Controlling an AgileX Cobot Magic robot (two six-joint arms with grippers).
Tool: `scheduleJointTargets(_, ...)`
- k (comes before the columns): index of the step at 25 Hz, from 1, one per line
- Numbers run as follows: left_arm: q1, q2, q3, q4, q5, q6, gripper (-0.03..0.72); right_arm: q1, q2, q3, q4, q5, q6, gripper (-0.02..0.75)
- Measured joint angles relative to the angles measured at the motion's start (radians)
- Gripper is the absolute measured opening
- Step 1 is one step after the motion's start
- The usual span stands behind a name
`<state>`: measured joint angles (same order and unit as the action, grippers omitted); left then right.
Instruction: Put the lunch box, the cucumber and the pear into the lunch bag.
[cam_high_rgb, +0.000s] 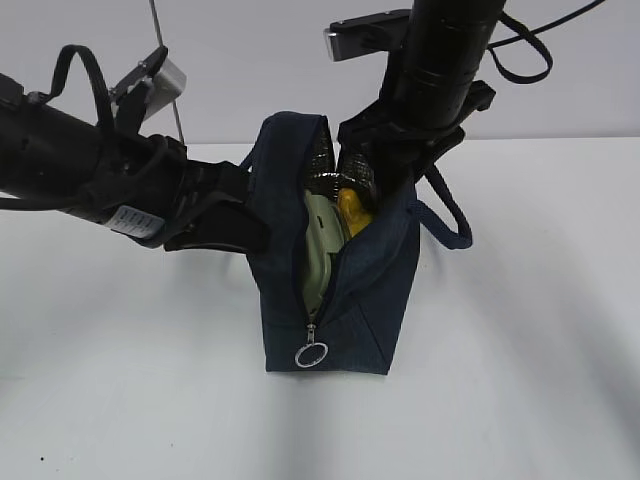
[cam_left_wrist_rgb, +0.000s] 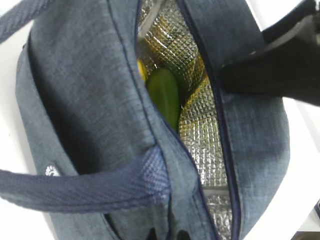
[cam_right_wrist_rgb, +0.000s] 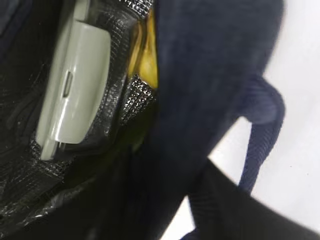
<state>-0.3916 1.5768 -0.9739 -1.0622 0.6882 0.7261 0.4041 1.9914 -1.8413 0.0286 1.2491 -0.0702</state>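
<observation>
Resting inside lunch bag (cam_high_rgb: 370, 290): pear (cam_high_rgb: 354, 212) | below right gripper (cam_high_rgb: 372, 185) | gripper state unclear

one lunch bag (cam_high_rgb: 385, 300), one lunch box (cam_high_rgb: 322, 250), one cucumber (cam_left_wrist_rgb: 165, 95), one pear (cam_high_rgb: 356, 213), two robot arms.

This looks like a robotics lab or test bench rather than a home: a bare white desk (cam_high_rgb: 120, 390) against a plain pale wall (cam_high_rgb: 250, 60), with two black robot arms carrying wrist cameras and loose cabling.
</observation>
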Motion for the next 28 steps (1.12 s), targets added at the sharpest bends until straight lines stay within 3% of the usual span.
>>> scheduleJointTargets(3,0.0,0.0,0.0,0.0,0.001,0.001,0.045,0.0,0.0,0.0,0.004,-0.002,-0.002,0.454)
scheduleJointTargets(6,0.0,0.0,0.0,-0.002,0.0,0.001,0.118,0.0,0.0,0.0,0.022,-0.002,-0.002,0.519)
scheduleJointTargets(12,0.0,0.0,0.0,-0.003,0.0,0.001,0.204,0.0,0.0,0.0,0.048,-0.002,-0.002,0.536)
scheduleJointTargets(28,0.0,0.002,0.0,-0.076,0.077,0.001,0.246,0.0,0.0,0.0,0.052,-0.002,-0.002,0.537)
